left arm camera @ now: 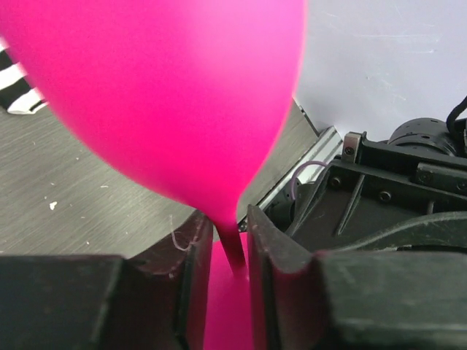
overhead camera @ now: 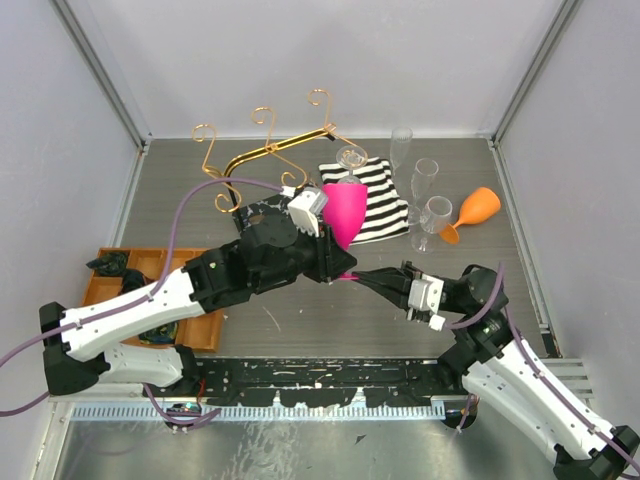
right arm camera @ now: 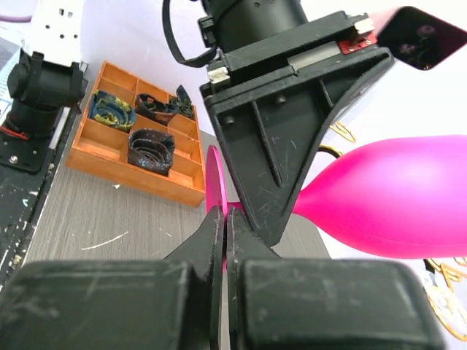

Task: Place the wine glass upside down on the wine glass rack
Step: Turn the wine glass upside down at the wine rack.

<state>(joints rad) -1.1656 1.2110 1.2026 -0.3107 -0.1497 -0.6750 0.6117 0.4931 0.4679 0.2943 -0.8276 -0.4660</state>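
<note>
**Status, wine glass handover pos.**

1. Wine glass (overhead camera: 345,210): pink, opaque. It is held in the air above mid-tabletop between both arms. In the top view the bowl points away from the arm bases and the stem points back toward them. The bowl overlaps the near-left corner of the striped cloth (overhead camera: 385,205).
2. Wine glass rack (overhead camera: 275,148): gold wire w/ scroll hooks, on a black marbled base. It stands just behind and left of the bowl, apart from the glass.
3. Left end effector (left arm camera: 230,251): fingers bracket the stem directly below the bowl. The left wrist view shows a thin gap on one side of the stem. Cannot tell whether the fingers are actually clamping.
4. Right end effector (right arm camera: 222,215): fingers closed flat on the glass foot, which is seen edge-on as a thin pink disc. It grips at the end opposite the bowl, just in front of the left fingers.
5. Ref. items:
   - Clear glasses (overhead camera: 425,180) and an orange glass (overhead camera: 475,210) are right of the cloth, well apart from the rack.
   - Orange compartment tray (overhead camera: 150,265) is at near left and holds dark coiled items.
</note>
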